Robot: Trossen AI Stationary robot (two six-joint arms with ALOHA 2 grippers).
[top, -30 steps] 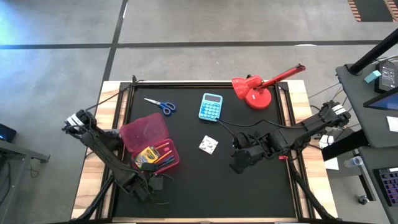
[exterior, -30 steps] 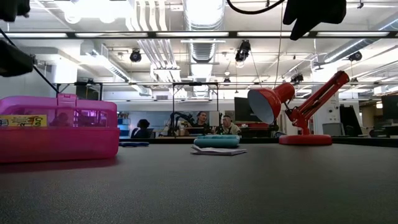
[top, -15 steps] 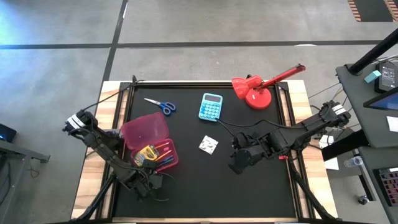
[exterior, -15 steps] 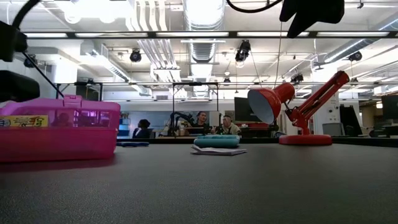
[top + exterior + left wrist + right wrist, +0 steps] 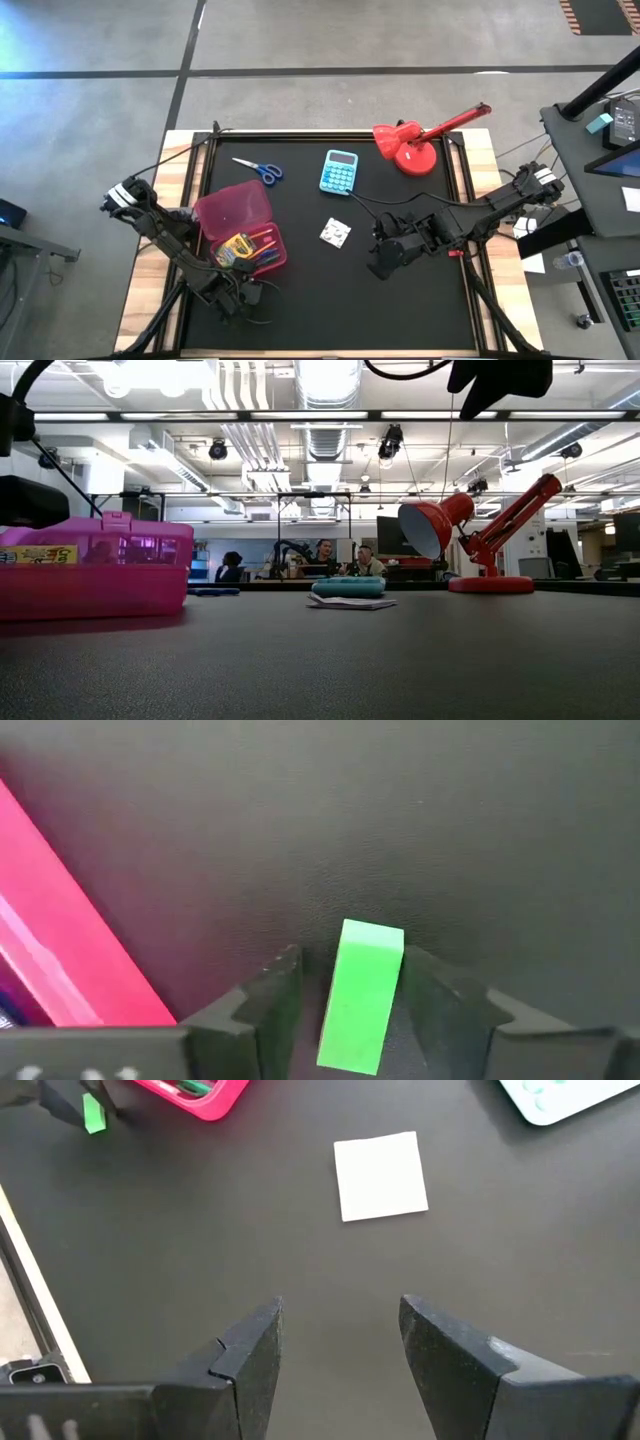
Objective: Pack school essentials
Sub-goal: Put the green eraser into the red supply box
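Now I see left tool (image 5: 345, 995) low by the surface's (image 5: 400, 310) near edge, fingers open around a green block (image 5: 362, 995) beside the pink case (image 5: 240, 230). Right tool (image 5: 335, 1345) gapes empty over bare mat, short of the white square (image 5: 381, 1175).

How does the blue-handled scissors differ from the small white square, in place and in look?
The scissors lie near the table's far edge, left of the calculator; the white square lies mid-table, in front of the calculator. The scissors are long and thin with blue handles; the square is flat and white. Both lie outside the pink box, untouched.
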